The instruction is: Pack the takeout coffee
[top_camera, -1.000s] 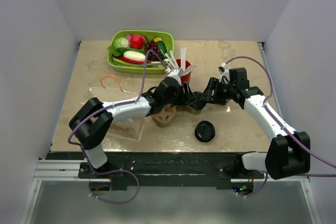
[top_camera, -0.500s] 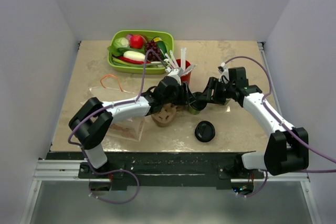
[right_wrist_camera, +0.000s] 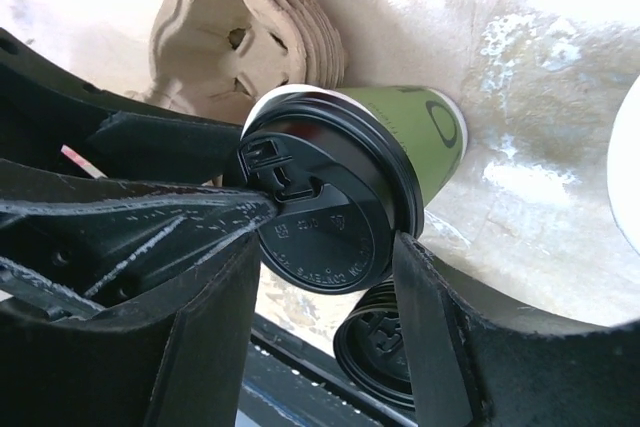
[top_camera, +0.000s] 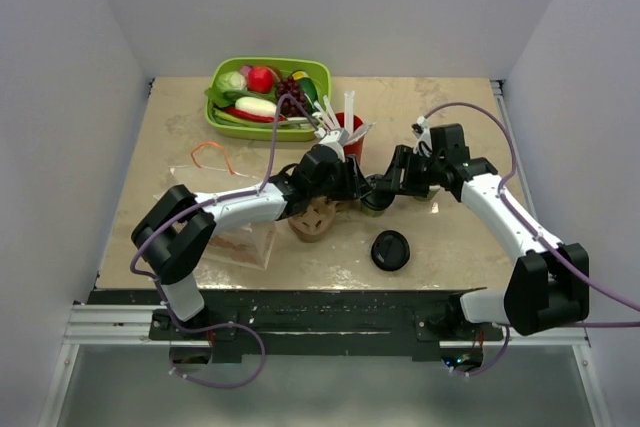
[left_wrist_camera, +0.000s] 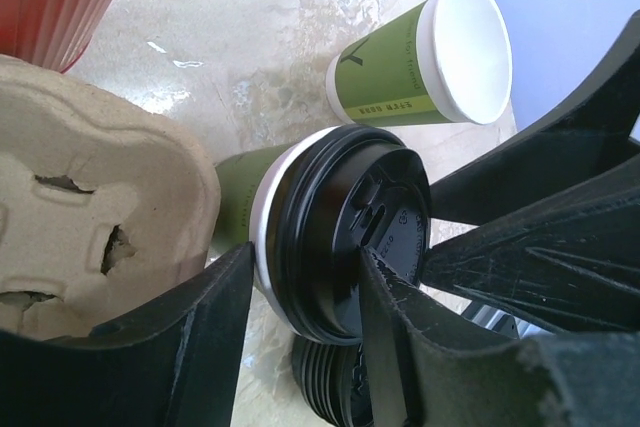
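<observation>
Top: the right arm has crept inward, so left tool (top_camera: pixel 350 184) and right tool (top_camera: pixel 388 185) meet on the takeout coffee (top_camera: pixel 373 204), just beside the carrier (top_camera: pixel 315 219) and not yet seated in it. Left wrist: jaws have narrowed round the black lid (left_wrist_camera: pixel 345 232), but I cannot tell if they grip; the spare cup (left_wrist_camera: pixel 425 62) shows a Y logo, small print unreadable. Right wrist: right tool looks part open at the takeout coffee, lid embossing illegible.

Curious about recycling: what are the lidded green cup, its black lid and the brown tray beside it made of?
Small green cup: apparently matte printed paper, white rolled rim. Its round black lid: likely moulded plastic, glossy, with embossed lettering. Brown cup carrier: seemingly pressed pulp cardboard, rough, fibrous, with ragged holes.
</observation>
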You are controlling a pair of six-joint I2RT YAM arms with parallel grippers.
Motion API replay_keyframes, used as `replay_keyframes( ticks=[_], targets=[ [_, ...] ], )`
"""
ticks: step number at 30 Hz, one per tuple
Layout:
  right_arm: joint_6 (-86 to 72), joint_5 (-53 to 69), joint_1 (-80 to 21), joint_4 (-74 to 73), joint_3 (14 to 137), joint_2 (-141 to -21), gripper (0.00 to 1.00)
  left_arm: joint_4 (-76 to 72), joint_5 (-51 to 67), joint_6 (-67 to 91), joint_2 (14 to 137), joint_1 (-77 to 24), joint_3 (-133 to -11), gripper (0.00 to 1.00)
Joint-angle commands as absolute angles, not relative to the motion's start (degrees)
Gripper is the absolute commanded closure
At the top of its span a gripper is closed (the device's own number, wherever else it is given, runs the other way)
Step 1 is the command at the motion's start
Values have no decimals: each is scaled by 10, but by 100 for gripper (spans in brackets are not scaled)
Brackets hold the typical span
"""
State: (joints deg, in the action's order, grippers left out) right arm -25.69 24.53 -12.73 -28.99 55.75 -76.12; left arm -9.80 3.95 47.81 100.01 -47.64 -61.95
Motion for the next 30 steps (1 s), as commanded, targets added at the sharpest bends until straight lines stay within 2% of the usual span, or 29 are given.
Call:
replay_keyframes(
  ticks=[1,8,12,15,20,25,27,29,30],
  targets=[
    [-249,193,-161,-304,606,-760,43,-125,77,472,1012,-483,-644,49],
    [-250,122,-194,-312,609,-797,50,-128,85,471,1013,-483,-643,52],
    [-258,54,-209,-321,616,-808,57,-129,84,470,1013,-483,-643,65],
    [-257,16,-213,-334,621,-811,57,-127,82,468,1015,-483,-643,72],
    [-247,3,-214,-338,625,-805,50,-106,60,461,1015,-483,-646,77],
    [-248,40,-213,-324,632,-781,39,-90,43,456,1014,-483,-650,80],
    [-255,45,-212,-311,631,-772,38,-88,43,457,1013,-483,-651,85],
    [-258,77,-204,-302,628,-772,39,-85,46,456,1013,-479,-650,96],
    [-260,90,-199,-306,628,-773,39,-84,53,461,1013,-477,-650,98]
  ],
)
